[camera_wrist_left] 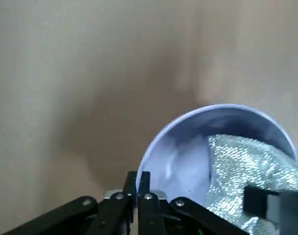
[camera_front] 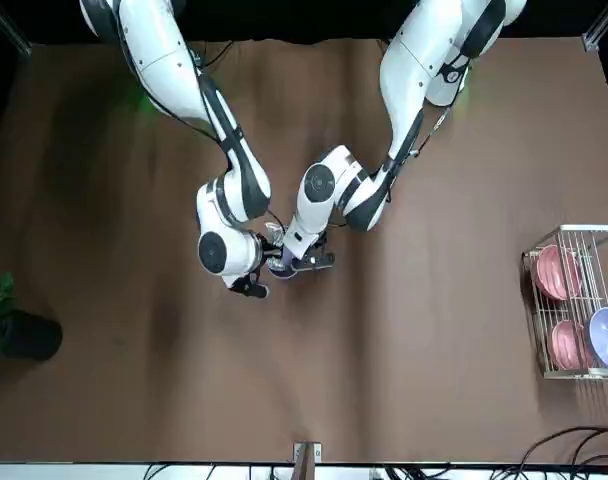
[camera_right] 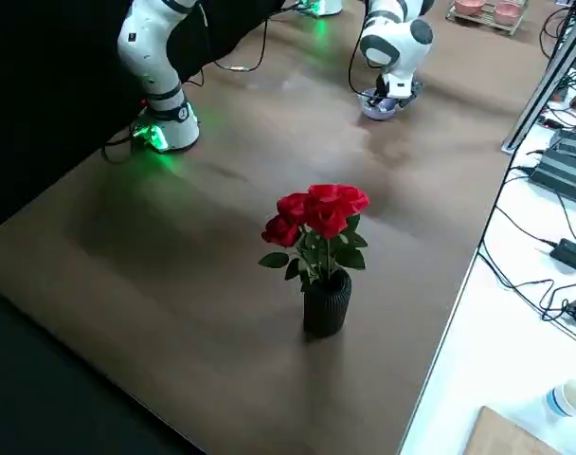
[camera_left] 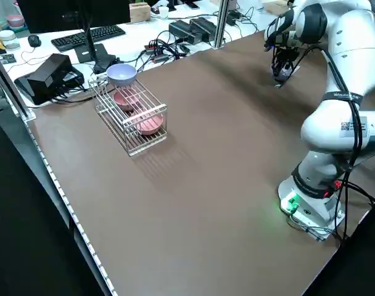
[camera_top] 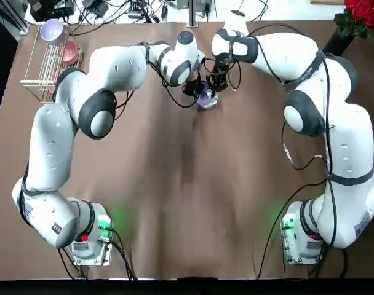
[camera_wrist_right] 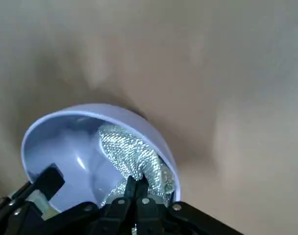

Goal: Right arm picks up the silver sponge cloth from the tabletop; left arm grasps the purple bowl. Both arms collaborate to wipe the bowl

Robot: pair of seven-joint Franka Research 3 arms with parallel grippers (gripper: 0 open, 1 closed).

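With the left end effector (camera_wrist_left: 137, 188) clamped on the purple bowl's (camera_wrist_left: 181, 164) rim above the table (camera_front: 284, 400), the right one (camera_wrist_right: 136, 188) pinches the silver sponge cloth (camera_wrist_right: 129, 152) inside; best press lightly, sweep round the wall, clear of those gripping fingers; no readable lettering.

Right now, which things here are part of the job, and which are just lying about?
In the job:
- bowl
- silver cloth
- left gripper, on the bowl's rim
- right gripper, pinching the cloth

Just about:
- rack with bowls
- roses in a pot
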